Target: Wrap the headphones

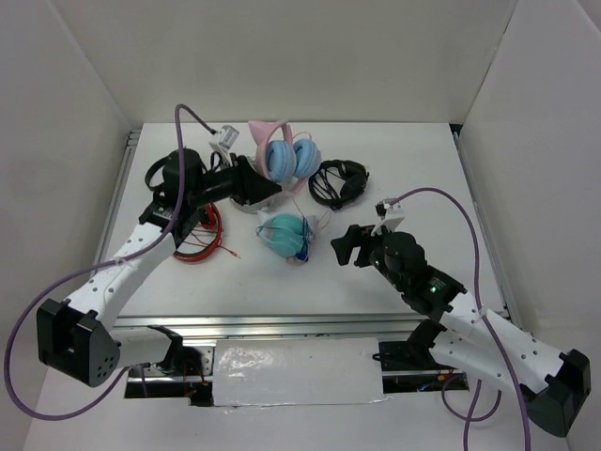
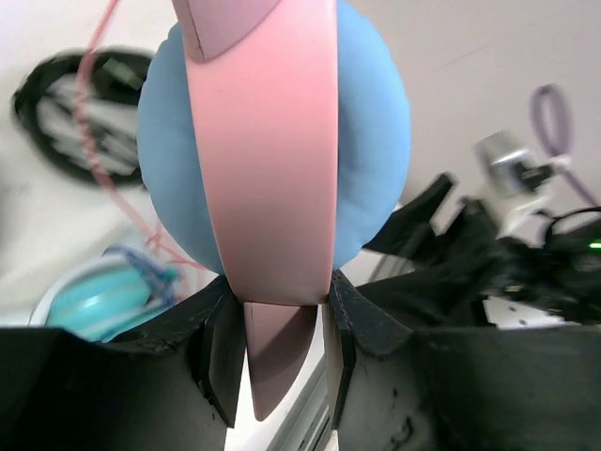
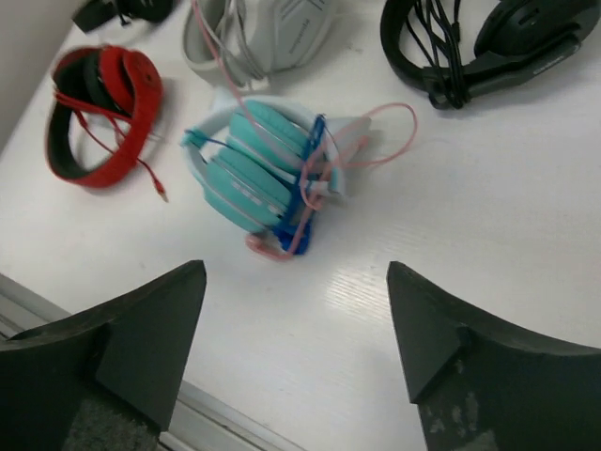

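The left tool (image 1: 260,184) is pressed together on the pink-banded headphones (image 1: 289,158), a pair with small cat ears and light blue round ear cups. In the left wrist view its two black fingers (image 2: 218,352) pinch the flat pink headband (image 2: 268,160) from either side, and a blue ear cup (image 2: 371,160) bulges out behind the band. These headphones are above the far middle of the white desk (image 1: 423,188), with the cups side by side and the cat ears toward the far wall. They are held well clear of the desk.

Their thin pink-red cable (image 3: 263,246) trails toward the near side and lies loose on the desk. It loops against the all-teal wrapped headphones (image 1: 286,233), which lie near the middle of the desk.

The right tool (image 3: 296,319) is spread wide and grips nothing. It hangs above bare desk just to the right of the teal pair.

A black corded pair of headphones (image 1: 338,180) lies to the right of the pink-banded pair. A red pair with a thin red cable (image 1: 197,235) lies on the left side. A white-grey headset (image 3: 272,33) sits beneath the left tool, between the red and teal pairs. Another black pair (image 1: 161,174) lies at the far left, partly hidden by the left arm.
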{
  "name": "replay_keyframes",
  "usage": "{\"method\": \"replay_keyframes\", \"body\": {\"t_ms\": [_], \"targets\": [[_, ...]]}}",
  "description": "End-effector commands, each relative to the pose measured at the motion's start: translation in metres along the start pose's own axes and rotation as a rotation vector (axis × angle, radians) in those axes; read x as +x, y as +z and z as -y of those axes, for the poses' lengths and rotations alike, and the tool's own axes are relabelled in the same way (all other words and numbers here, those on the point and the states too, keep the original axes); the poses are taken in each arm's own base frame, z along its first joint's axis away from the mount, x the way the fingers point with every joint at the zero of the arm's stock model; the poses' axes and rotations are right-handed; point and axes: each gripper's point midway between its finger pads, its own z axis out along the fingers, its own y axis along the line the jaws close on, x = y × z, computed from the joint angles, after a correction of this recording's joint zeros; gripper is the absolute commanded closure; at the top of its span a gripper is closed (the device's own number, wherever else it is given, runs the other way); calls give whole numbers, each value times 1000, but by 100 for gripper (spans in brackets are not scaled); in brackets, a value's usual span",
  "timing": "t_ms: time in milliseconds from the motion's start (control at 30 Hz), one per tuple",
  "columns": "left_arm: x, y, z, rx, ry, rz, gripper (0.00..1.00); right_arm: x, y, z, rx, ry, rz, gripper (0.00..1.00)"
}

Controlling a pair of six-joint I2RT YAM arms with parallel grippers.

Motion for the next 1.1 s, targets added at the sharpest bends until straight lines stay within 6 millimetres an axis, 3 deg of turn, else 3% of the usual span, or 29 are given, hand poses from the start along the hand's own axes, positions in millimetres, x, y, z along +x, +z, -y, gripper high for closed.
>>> {"method": "replay_keyframes", "body": {"t_ms": [0,100,167,200,367,433,600,700,833,867,933,967,1067], "targets": [[-43,-8,63,266,173,30,100,-20,-4,2,-45,-184,105,16],[-31,1,63,330,154,-36,100,-56,0,10,18,-189,184,23],[-23,4,64,349,142,-62,100,-61,12,11,51,-195,167,23],[-18,8,61,342,141,-71,100,-78,13,7,62,-188,194,23],[9,17,58,301,153,-146,100,-103,40,14,166,-219,193,20],[19,20,53,284,137,-167,100,-115,45,3,128,-227,216,20],[42,26,42,239,106,-224,100,-128,51,-25,-12,-252,261,18],[46,29,40,239,99,-237,100,-125,52,-31,-62,-268,259,17],[31,30,42,207,117,-200,100,-100,56,-23,-68,-269,183,14],[15,29,48,201,139,-164,100,-87,56,-16,-55,-263,154,14],[3,28,47,164,157,-143,100,-78,51,-3,-26,-227,136,14],[-17,28,53,144,182,-96,100,-63,49,7,-8,-207,107,14],[-50,25,57,112,200,-33,100,-47,34,25,18,-163,105,13]]}}
